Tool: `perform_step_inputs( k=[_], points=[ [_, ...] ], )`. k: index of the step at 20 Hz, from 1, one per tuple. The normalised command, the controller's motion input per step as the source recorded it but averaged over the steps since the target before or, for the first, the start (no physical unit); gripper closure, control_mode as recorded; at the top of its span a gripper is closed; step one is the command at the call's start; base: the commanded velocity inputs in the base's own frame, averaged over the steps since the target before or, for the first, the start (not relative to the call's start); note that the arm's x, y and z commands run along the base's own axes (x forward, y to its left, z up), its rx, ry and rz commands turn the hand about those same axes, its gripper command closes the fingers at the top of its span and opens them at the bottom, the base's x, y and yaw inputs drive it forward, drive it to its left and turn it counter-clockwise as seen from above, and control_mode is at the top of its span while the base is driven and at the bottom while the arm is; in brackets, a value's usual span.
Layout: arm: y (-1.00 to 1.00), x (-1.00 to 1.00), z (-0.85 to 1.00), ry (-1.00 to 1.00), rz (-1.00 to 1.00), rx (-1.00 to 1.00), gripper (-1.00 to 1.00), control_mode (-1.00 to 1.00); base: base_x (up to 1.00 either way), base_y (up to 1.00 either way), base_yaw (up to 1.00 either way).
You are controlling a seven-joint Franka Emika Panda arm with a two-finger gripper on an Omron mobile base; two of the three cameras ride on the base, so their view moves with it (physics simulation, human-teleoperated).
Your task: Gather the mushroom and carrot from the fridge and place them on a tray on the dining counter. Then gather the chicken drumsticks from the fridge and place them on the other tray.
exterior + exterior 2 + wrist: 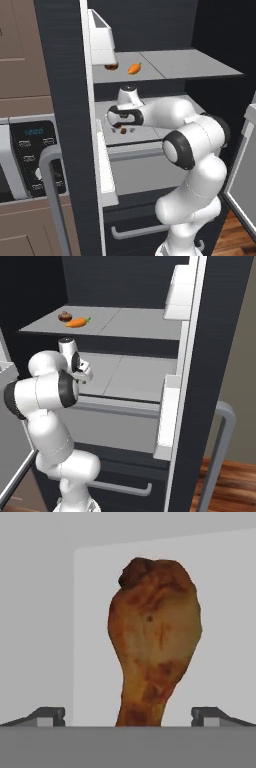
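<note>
The fridge [65,75] stands with its doors open. On its upper shelf lie the dark mushroom [111,66] [65,316] and, just beside it, the orange carrot [134,68] [76,322]. My arm reaches onto the middle shelf [130,378] below them. There my gripper [128,716] is open and points down over a golden-brown chicken drumstick [152,637], which lies on the shelf between the fingertips [47,716] without touching them. In the left base view a bit of the drumstick [123,130] shows under the hand. The trays and the dining counter are out of view.
White door bins [102,37] [175,291] hang on the open doors at both sides of the arm. A lower drawer with a grey bar handle [135,231] sits under the shelves. A black oven panel [35,155] is at the left.
</note>
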Motion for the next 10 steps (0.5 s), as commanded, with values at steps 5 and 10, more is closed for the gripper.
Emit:
perform_step_inputs(
  k=[5,10],
  points=[
    [0.1,0.36,-0.3,0.09,0.0,-0.02,-1.0,-1.0,0.0,0.0,0.0],
    [0.1,0.07,-0.53,0.06,0.0,-0.03,1.0,-1.0,0.0,0.0,0.0]
  ],
)
